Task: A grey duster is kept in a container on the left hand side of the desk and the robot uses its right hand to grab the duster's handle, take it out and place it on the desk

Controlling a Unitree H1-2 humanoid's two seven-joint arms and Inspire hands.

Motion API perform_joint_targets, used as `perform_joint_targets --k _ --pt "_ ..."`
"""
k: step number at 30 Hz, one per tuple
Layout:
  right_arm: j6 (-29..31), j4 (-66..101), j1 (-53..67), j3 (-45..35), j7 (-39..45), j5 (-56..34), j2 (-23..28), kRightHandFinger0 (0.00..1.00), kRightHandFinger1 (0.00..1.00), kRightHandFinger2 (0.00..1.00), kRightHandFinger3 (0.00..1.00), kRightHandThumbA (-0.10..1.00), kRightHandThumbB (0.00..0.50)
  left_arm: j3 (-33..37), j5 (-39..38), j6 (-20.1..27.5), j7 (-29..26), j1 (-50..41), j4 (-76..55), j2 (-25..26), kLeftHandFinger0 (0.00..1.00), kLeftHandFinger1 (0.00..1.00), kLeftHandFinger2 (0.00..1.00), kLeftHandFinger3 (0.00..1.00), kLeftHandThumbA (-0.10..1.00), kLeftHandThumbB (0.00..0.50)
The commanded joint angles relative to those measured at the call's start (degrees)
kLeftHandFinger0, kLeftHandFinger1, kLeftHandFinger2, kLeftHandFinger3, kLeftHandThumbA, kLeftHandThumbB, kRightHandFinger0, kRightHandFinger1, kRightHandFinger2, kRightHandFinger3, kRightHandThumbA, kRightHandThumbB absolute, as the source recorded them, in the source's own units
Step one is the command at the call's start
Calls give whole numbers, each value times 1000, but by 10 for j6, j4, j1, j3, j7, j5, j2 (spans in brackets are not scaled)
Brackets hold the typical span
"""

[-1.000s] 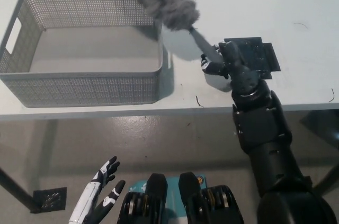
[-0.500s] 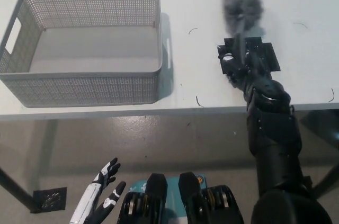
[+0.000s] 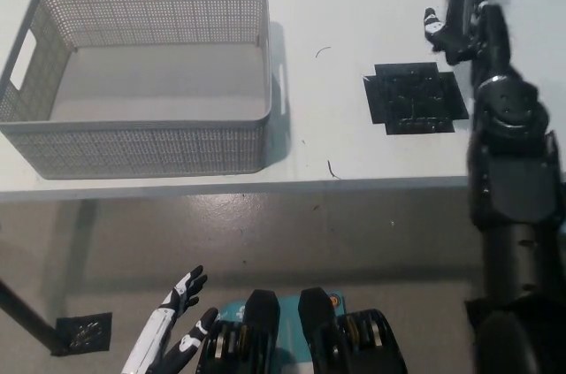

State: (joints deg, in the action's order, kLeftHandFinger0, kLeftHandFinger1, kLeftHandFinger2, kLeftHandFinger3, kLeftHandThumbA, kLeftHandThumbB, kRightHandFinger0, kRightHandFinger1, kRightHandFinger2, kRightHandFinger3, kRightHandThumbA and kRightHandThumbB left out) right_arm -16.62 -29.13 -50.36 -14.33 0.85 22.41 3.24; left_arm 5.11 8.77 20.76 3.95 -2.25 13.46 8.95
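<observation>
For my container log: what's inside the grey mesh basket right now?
The basket shows only its bare floor. Its near mesh wall may cover a thin strip of floor.

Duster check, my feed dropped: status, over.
Right hand at desk's far right, grip unclear. Left hand open, low. Mesh basket empty; duster not clearly in view. Flat black mat nearby.

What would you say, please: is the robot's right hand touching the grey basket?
Apart. The head view shows the right hand at the desk's far right, with bare white desk plainly between it and the grey basket.
</observation>
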Motion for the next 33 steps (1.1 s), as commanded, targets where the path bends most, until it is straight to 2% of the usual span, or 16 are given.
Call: perform_joint_targets --k 1,2,3,5,6,15,19,20,22,24,25,26,28,30,32,33 --pt "-34 138 7 190 172 130 141 1000 1000 1000 1000 747 385 -3 7 -3 5 1 -39 19 1000 1000 1000 1000 781 91" --pt "-48 160 6 231 221 154 175 1000 1000 1000 1000 901 463 -3 10 2 3 2 -35 19 1000 1000 1000 1000 780 90" --pt "-61 175 4 259 252 170 197 1000 1000 1000 1000 941 478 -3 11 3 2 3 -34 19 1000 1000 1000 1000 780 90" --pt "-75 197 2 288 292 169 224 1000 1000 1000 1000 946 500 -4 10 -4 2 1 -38 18 1000 1000 1000 1000 775 98" --pt "-86 210 2 299 308 163 236 1000 1000 1000 1000 898 500 -4 11 -7 2 1 -40 17 1000 1000 1000 1000 771 95" --pt "-103 266 26 321 367 127 277 1000 1000 1000 1000 965 470 -12 14 -13 -3 -7 -55 24 1000 1000 1000 1000 766 98" --pt "-103 289 56 313 375 121 293 1000 1000 1000 1000 1000 491 -13 13 -3 -6 -8 -46 23 1000 1000 1000 1000 756 102" --pt "-103 297 64 305 371 117 294 1000 1000 1000 1000 1000 485 -13 14 -4 -6 -8 -47 23 1000 1000 1000 1000 757 100" --pt "-103 336 84 286 335 76 307 1000 1000 1000 1000 1000 427 -13 13 -11 -5 -10 -50 22 1000 1000 1000 1000 765 103" --pt "-93 393 110 243 294 46 310 1000 1000 1000 1000 1000 393 -13 12 -11 -5 -10 -51 21 1000 1000 1000 1000 765 101" --pt "-68 448 138 195 257 14 300 1000 1000 1000 1000 1000 374 -14 9 -13 -5 -10 -51 20 1000 1000 1000 1000 775 115" --pt "-54 485 157 164 232 -6 291 1000 1000 1000 1000 1000 373 -15 7 -13 -4 -10 -50 20 1000 1000 1000 1000 802 116" --pt "-64 599 200 88 198 -53 258 1000 1000 1000 1000 1000 455 -14 3 -4 -3 -2 -42 18 1000 1000 1000 1000 821 93" --pt "-55 672 224 50 184 -98 239 1000 1000 1000 1000 1000 426 -15 3 8 -5 3 -35 18 1000 1000 1000 1000 866 87" --pt "16 792 291 12 112 -171 195 1000 1000 1000 1000 1000 372 -15 4 20 -8 5 -26 18 1000 1000 1000 1000 989 132" --pt "35 832 317 6 87 -185 176 1000 1000 1000 1000 1000 372 -15 5 24 -10 6 -21 17 1000 1000 1000 1000 1000 130"
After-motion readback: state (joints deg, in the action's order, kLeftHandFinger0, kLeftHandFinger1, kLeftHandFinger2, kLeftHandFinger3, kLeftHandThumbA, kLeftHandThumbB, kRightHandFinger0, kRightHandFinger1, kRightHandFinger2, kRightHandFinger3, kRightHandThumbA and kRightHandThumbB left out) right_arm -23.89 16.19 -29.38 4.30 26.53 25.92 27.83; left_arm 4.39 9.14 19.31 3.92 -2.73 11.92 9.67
